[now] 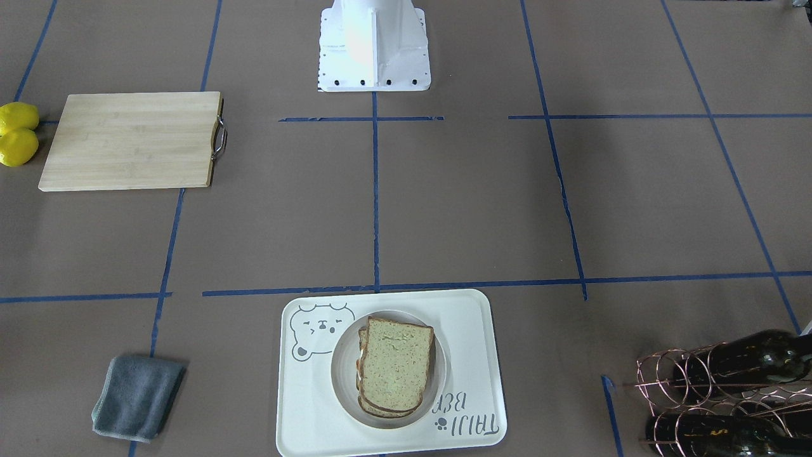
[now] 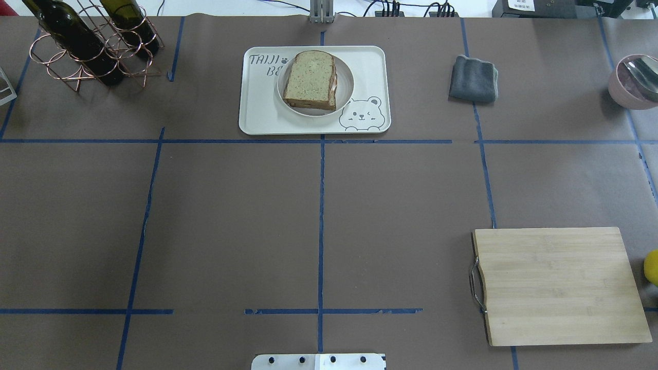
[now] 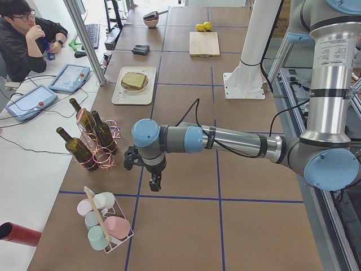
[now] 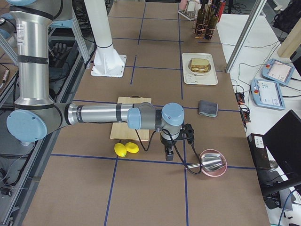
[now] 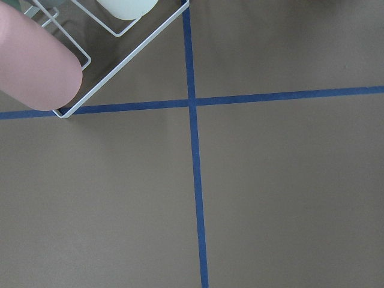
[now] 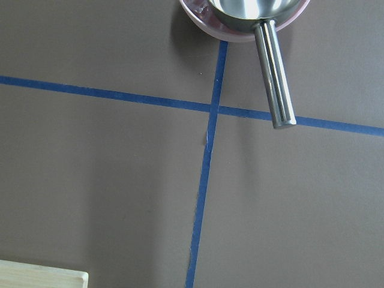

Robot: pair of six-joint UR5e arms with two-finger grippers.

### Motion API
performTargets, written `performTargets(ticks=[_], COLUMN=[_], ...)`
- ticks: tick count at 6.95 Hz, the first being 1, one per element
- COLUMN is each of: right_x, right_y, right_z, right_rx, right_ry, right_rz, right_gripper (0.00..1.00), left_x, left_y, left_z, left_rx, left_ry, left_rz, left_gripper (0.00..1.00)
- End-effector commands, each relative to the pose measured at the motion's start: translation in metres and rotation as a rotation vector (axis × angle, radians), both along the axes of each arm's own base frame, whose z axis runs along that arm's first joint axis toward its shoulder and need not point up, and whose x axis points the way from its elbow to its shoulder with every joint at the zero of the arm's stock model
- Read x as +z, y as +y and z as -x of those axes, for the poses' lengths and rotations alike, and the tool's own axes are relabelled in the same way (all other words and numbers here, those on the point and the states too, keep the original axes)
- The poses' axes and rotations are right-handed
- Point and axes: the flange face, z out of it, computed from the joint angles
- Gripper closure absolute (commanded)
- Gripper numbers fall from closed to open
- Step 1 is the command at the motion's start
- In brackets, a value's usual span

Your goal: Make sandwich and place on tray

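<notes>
The sandwich [image 1: 396, 362] is a stack of speckled tan bread slices on a small round white plate [image 1: 342, 387], which stands on the cream bear tray [image 1: 472, 317]. The egg is hidden between the slices. The stack also shows in the overhead view [image 2: 308, 77] on the tray [image 2: 257, 115]. My left gripper [image 3: 153, 183] hangs over bare table near the wine rack, far from the tray [image 3: 121, 96]. My right gripper [image 4: 168, 154] hangs near the pink bowl, far from the tray [image 4: 200, 79]. Both show only in side views, so I cannot tell whether they are open or shut.
A wooden cutting board [image 2: 558, 285] with two lemons [image 1: 18, 133] beside it lies on my right. A grey cloth [image 2: 473, 78] lies right of the tray. A wire rack with wine bottles [image 2: 87, 46], a pink bowl with a metal ladle [image 6: 258, 12] and a cup rack [image 5: 36, 60] stand at the table's ends.
</notes>
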Motion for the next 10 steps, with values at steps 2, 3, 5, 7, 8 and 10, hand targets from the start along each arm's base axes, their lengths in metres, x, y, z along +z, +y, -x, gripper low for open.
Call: performTargets(ticks=[2,3,5,7,8,10], right_x=[-0.001,-0.001,0.001,-0.001,-0.001,-0.002], right_y=[0.0,0.0,0.001,0.0,0.0,0.0], right_z=[0.0,0.0,0.0,0.0,0.001,0.0], right_rx=[0.001,0.001,0.0,0.0,-0.002,0.0], right_ry=[-0.001,-0.001,0.0,-0.001,-0.001,-0.001], right_rz=[-0.001,-0.001,0.001,-0.002,-0.002,-0.003], right_gripper=[0.0,0.0,0.0,0.0,0.0,0.0], left_x=[0.008,0.012,0.004,0.002,0.001,0.001], left_y=[0.015,0.01,0.01,0.01,0.01,0.01], left_z=[0.002,0.001,0.001,0.001,0.001,0.001], left_rx=[0.043,0.047,0.046,0.047,0.047,0.047], left_ry=[-0.006,-0.007,-0.007,-0.007,-0.007,-0.007], left_rz=[-0.024,-0.021,-0.037,-0.042,-0.043,-0.043], left_gripper=[0.0,0.0,0.0,0.0,0.0,0.0])
